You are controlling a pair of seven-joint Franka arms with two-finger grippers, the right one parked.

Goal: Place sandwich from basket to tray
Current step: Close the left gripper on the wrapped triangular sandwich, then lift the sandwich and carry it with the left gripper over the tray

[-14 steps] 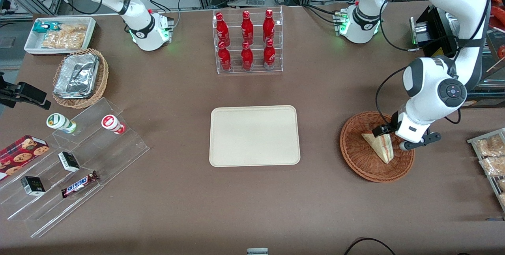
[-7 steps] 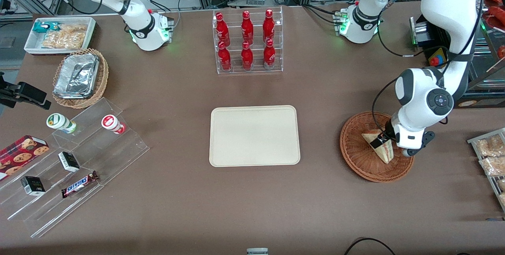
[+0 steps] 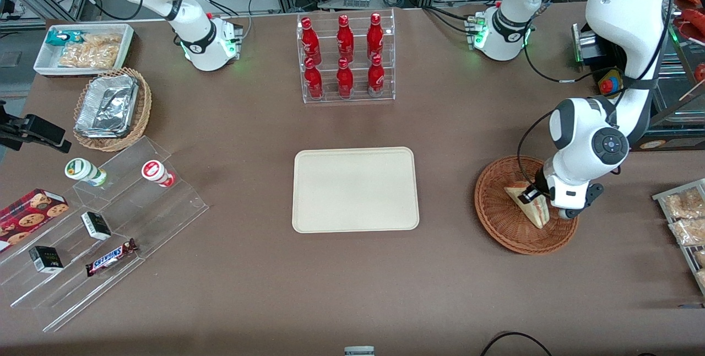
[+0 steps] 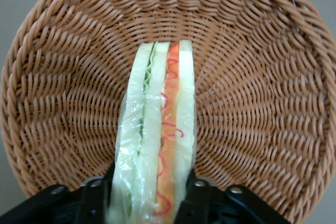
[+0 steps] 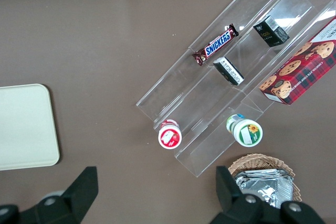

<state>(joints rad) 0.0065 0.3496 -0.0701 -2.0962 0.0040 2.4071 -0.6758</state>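
The sandwich (image 3: 537, 214) lies in the reddish-brown basket (image 3: 498, 224) toward the working arm's end of the table. My left gripper (image 3: 533, 198) is down in the basket and shut on the sandwich. In the left wrist view the black fingers (image 4: 100, 195) press both sides of the wrapped sandwich (image 4: 157, 129), whose green, red and orange layers show at its cut edge, with the basket's weave (image 4: 262, 103) under it. The beige tray (image 3: 355, 189) lies flat at the table's middle; a corner of it also shows in the right wrist view (image 5: 23, 127).
A clear rack of red bottles (image 3: 345, 58) stands farther from the front camera than the tray. Snack packets (image 3: 685, 215) lie at the working arm's table edge. Toward the parked arm's end are a clear stepped stand (image 3: 104, 224), a tan basket with foil containers (image 3: 110, 108) and a white bin (image 3: 82, 47).
My left gripper has come down into the basket and closed on the sandwich. Its fingers now sit on both sides of the sandwich, which has stayed in place.
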